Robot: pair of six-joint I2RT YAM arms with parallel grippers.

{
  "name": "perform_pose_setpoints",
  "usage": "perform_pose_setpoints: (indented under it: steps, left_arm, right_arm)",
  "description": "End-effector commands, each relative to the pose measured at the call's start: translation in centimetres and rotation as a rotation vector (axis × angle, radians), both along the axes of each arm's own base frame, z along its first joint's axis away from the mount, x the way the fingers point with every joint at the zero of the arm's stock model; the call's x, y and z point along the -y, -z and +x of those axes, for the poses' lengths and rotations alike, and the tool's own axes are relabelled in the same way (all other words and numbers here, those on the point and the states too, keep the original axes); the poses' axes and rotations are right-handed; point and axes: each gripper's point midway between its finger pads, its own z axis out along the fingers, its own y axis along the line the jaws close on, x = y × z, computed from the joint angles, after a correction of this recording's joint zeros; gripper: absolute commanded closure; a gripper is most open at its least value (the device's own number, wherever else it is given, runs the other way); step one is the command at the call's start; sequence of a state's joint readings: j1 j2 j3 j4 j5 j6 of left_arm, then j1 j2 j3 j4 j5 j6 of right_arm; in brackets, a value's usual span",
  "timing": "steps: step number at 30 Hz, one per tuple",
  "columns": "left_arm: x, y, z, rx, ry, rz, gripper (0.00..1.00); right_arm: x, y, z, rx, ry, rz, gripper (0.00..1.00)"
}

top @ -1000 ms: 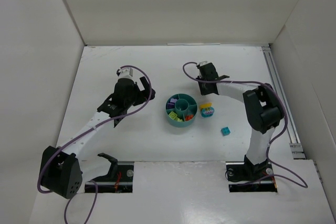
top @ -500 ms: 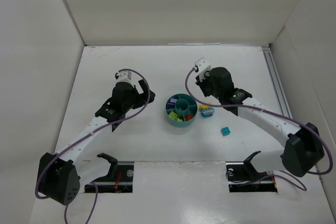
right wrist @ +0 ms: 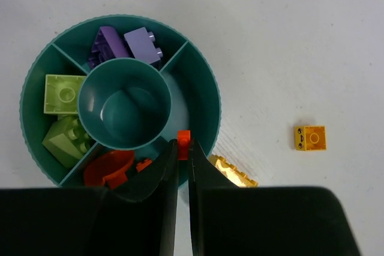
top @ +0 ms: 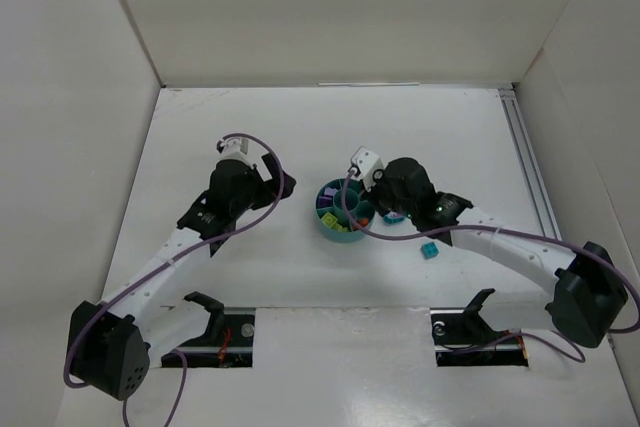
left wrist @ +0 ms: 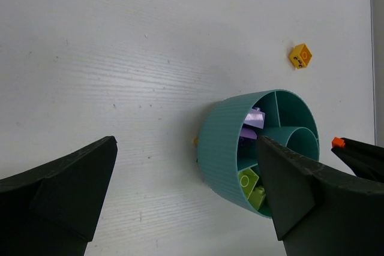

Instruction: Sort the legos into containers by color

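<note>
The round teal dish (top: 328, 228) stands mid-table; it also shows in the right wrist view (right wrist: 209, 97) and the left wrist view (left wrist: 225, 142). Its wedges hold purple bricks (right wrist: 127, 43), yellow-green bricks (right wrist: 62, 92) and orange-red pieces (right wrist: 107, 169); the centre cup (right wrist: 125, 101) looks empty. My right gripper (right wrist: 183, 148) is shut on a tiny orange brick (right wrist: 183, 136) and holds it over the dish's near-right wedge. My left gripper (left wrist: 186, 196) is open and empty, just left of the dish (top: 268, 179).
A yellow brick (right wrist: 310, 138) lies on the table right of the dish, and a yellow-orange piece (right wrist: 233, 172) sits against its rim. A teal brick (top: 430, 250) lies further to the right and nearer. White walls enclose the table.
My right arm has swung from behind the dish to over it, carrying the orange brick. The left arm has shifted only slightly.
</note>
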State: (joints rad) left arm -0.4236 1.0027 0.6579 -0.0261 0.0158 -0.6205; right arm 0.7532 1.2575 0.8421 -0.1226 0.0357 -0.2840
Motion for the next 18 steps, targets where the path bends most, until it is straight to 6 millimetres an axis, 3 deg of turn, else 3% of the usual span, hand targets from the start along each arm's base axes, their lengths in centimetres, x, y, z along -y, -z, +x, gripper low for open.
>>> perform_pose_setpoints:
  steps: [1, 13, 18]
  left_arm:
    - [0.0, -0.8, 0.0, 0.034, -0.002, -0.03, 0.0]
    - [-0.1, -0.6, -0.2, 0.034, -0.002, -0.03, 0.0]
    - [-0.1, -0.3, -0.2, 0.025, -0.002, -0.026, 0.0]
  right_arm:
    - [-1.5, -1.3, -0.5, 0.034, -0.042, 0.06, 0.88]
    - [-1.3, -1.1, -1.8, 0.02, -0.06, 0.083, 0.85]
    - [-1.3, -1.4, -2.1, 0.024, -0.069, 0.094, 0.71]
